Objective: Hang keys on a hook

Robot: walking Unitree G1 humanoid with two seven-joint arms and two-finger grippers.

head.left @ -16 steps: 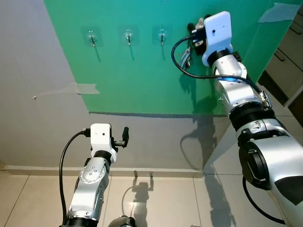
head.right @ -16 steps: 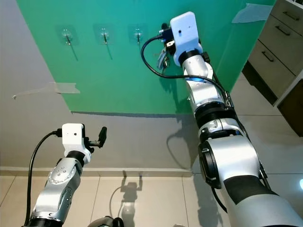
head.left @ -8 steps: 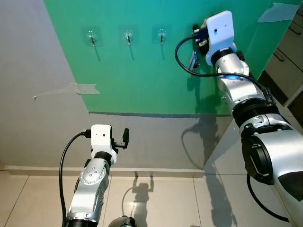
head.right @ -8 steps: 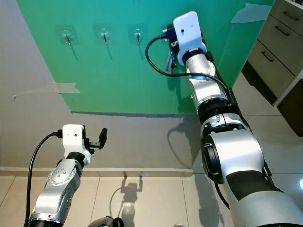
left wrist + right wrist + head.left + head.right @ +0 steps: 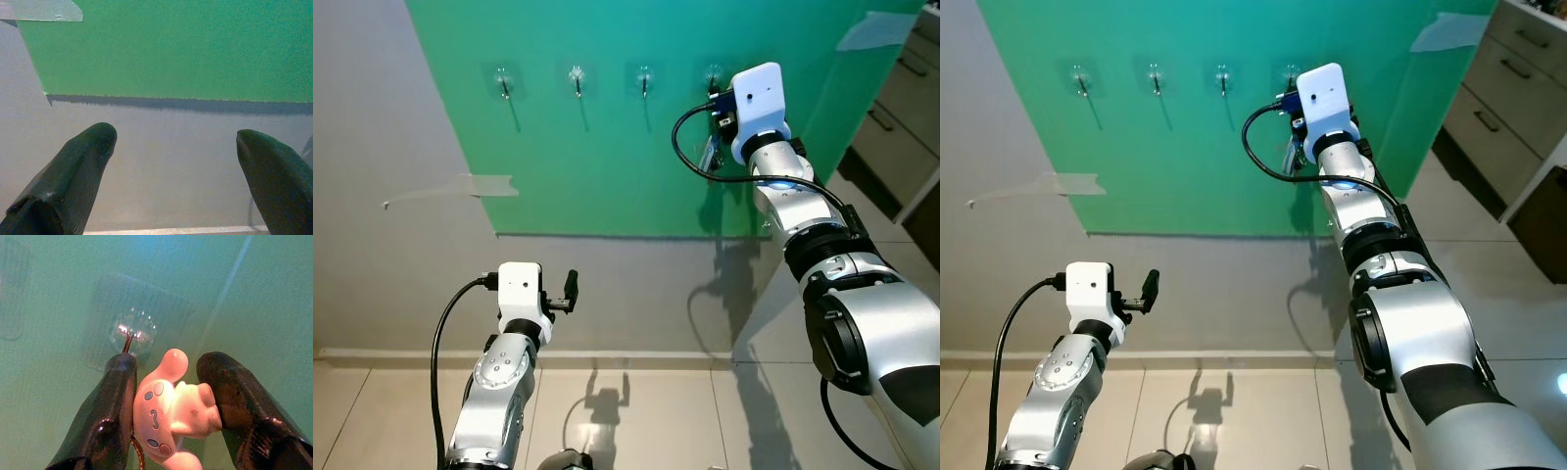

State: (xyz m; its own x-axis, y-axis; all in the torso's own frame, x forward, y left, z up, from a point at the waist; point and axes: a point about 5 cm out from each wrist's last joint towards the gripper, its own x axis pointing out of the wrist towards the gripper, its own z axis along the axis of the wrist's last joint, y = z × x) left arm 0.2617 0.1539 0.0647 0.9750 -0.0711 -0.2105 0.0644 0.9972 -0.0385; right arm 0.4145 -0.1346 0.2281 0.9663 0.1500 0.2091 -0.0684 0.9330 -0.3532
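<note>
Several clear stick-on hooks sit in a row on the green wall panel (image 5: 607,166). My right gripper (image 5: 715,106) is raised just below the rightmost hook (image 5: 713,73). It is shut on the keys by their pink and white smooth figure charm (image 5: 171,401), which is squeezed between the two black fingers (image 5: 105,416). The key bunch (image 5: 708,152) dangles under the gripper. In the right wrist view the hook (image 5: 132,333) lies just past the fingertips, close to one of them. My left gripper (image 5: 570,291) is held low before the grey wall, open and holding nothing (image 5: 176,132).
Grey cabinet drawers (image 5: 1498,88) stand at the far right. Strips of tape (image 5: 475,184) hold the green panel's edge and its upper corner (image 5: 876,29). A baseboard (image 5: 656,360) and tiled floor lie below.
My right gripper has dropped a little with the keys, uncovering the rightmost hook it hid before. The left arm stays where it was.
</note>
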